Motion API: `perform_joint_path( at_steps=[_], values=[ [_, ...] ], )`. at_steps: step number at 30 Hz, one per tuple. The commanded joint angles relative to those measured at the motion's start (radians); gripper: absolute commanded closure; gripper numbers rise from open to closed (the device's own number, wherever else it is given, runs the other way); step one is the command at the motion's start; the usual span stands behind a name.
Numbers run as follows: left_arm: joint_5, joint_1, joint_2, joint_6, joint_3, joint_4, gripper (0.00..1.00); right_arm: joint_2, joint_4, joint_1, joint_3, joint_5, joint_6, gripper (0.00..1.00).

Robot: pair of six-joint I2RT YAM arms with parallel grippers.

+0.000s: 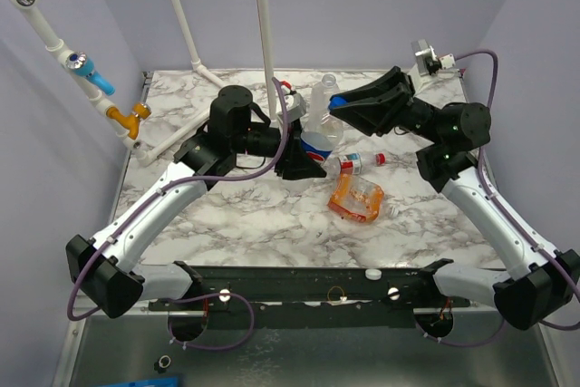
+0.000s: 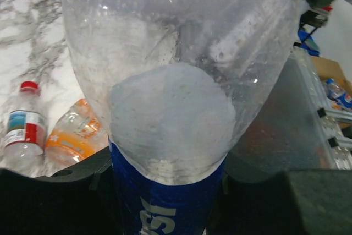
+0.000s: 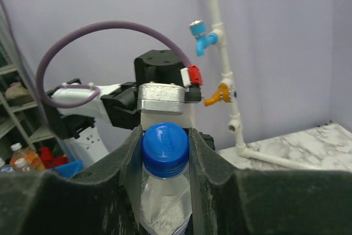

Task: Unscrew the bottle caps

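My left gripper (image 1: 304, 162) is shut on the blue-labelled Pepsi bottle (image 1: 319, 138) and holds it tilted above the table. In the left wrist view the clear bottle (image 2: 176, 81) fills the frame, its blue label between my jaws. My right gripper (image 1: 337, 102) is shut on the bottle's blue cap (image 3: 164, 142); both jaws press its sides. The red-label bottle (image 1: 353, 163) with a red cap (image 1: 381, 159) lies on the table, also in the left wrist view (image 2: 23, 130). The orange-label bottle (image 1: 356, 198) lies crumpled beside it. Its neck points right.
A clear uncapped bottle (image 1: 323, 95) stands behind the held one. White pipes (image 1: 265, 24) rise at the back, with a blue and orange valve (image 1: 109, 97) at the left wall. A white cap (image 1: 372, 274) rests on the near rail.
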Motion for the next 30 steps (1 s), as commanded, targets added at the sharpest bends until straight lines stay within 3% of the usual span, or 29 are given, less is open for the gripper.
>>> perform_joint_path(
  at_steps=[1, 3, 4, 7, 9, 15, 23, 30],
  values=[
    [0.187, -0.001, -0.032, -0.057, 0.034, 0.042, 0.93, 0.057, 0.125, 0.008, 0.018, -0.260, 0.060, 0.99],
    [0.159, 0.005, -0.035, -0.045, 0.031, 0.041, 0.94, 0.054, 0.078, 0.009, 0.030, -0.260, 0.032, 0.99],
    [0.134, 0.009, -0.036, -0.029, 0.030, 0.038, 0.94, 0.048, 0.011, 0.009, 0.042, -0.225, -0.023, 0.92],
    [-0.020, 0.011, -0.044, 0.063, 0.021, 0.003, 0.94, -0.003, -0.300, 0.010, 0.088, 0.112, -0.219, 0.35],
    [-0.129, 0.012, -0.046, 0.124, 0.011, -0.008, 0.94, -0.031, -0.350, 0.010, 0.081, 0.267, -0.255, 0.02],
    [-0.417, 0.011, -0.041, 0.297, -0.027, -0.008, 0.90, 0.003, -0.502, 0.009, 0.177, 0.384, -0.264, 0.00],
    [-0.561, 0.008, -0.014, 0.328, -0.032, 0.021, 0.89, 0.076, -0.565, 0.022, 0.269, 0.392, -0.224, 0.00],
    [-0.595, 0.001, 0.008, 0.319, -0.022, 0.034, 0.89, 0.149, -0.582, 0.041, 0.331, 0.360, -0.217, 0.22]
  ],
)
